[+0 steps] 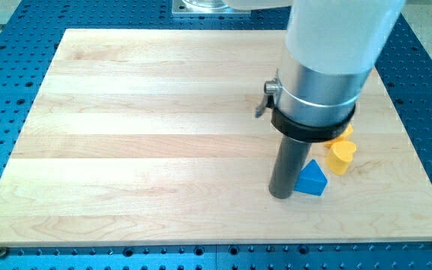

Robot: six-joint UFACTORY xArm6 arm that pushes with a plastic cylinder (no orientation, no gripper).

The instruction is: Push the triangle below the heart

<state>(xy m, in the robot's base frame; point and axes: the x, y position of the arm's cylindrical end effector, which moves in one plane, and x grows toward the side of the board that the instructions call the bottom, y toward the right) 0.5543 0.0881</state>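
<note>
Three blocks show, one only partly: my tip [281,195] touches the blue triangle [312,179] at its 9 o'clock; yellow heart [342,156] at its 1 o'clock (no jaws fitted).

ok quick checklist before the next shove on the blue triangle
1. My tip touching the blue triangle on its view-left side: ok.
2. Triangle below the yellow heart: not ok, it sits down and to the view's left of it.
3. Triangle apart from the heart: cannot tell, they look very close.
4. Other blocks out of the way: cannot tell, the arm hides them.
5. Triangle on the board: ok.
</note>
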